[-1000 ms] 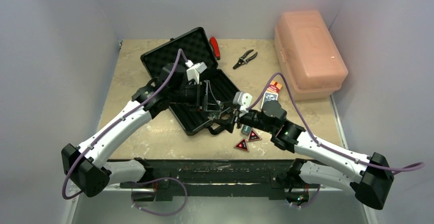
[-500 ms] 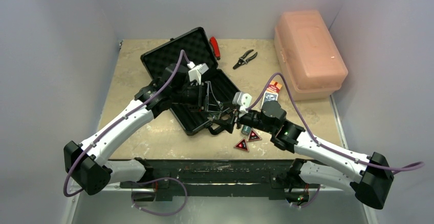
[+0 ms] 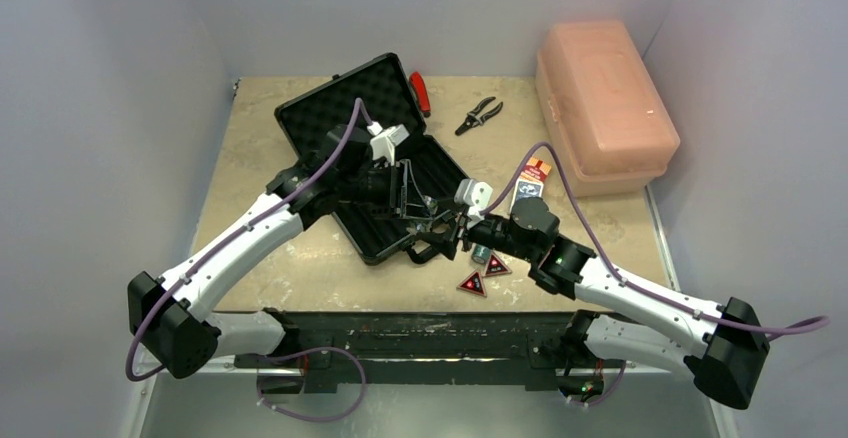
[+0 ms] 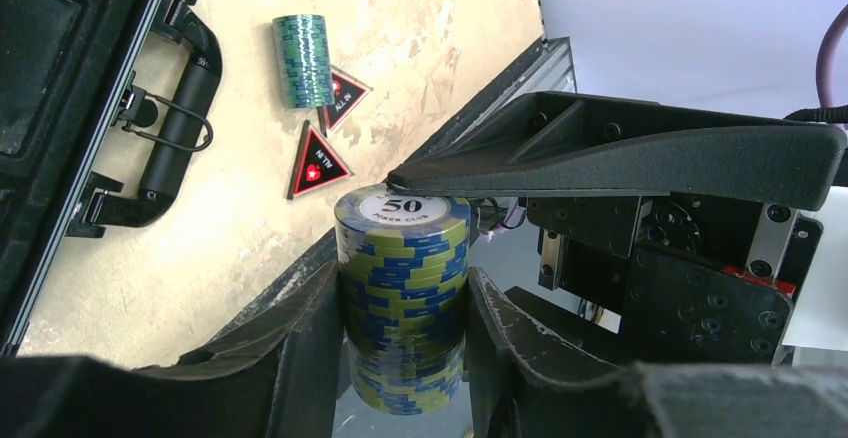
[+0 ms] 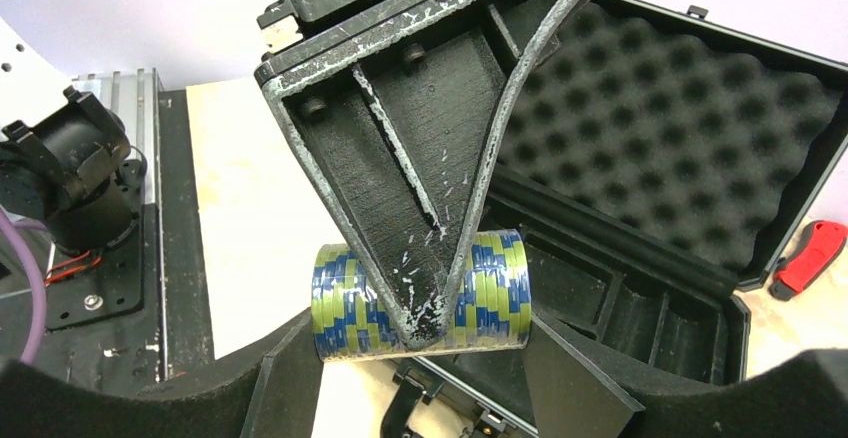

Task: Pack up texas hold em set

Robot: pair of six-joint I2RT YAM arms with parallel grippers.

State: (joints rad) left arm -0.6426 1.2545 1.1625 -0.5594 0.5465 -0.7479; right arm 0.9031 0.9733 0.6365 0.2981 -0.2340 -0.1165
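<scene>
Yellow-green & blue poker chip roll [image 4: 402, 258] is held in air at near edge of open black foam-lined briefcase [image 5: 640, 88]. L fingers [image 4: 300, 358] clenched on its sides; R fingers [image 5: 565, 368] pressed on both ends. Teal chip roll [image 4: 302, 46] lies on tabletop [image 3: 255, 138], near-right of case.

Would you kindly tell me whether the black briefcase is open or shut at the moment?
Open: the briefcase has its lid swung back, baring the egg-crate foam lining and the slotted base.

Soft, even light comes from above and shadows are weak; wrist pictures are slightly blurred at the bottom edge.
</scene>
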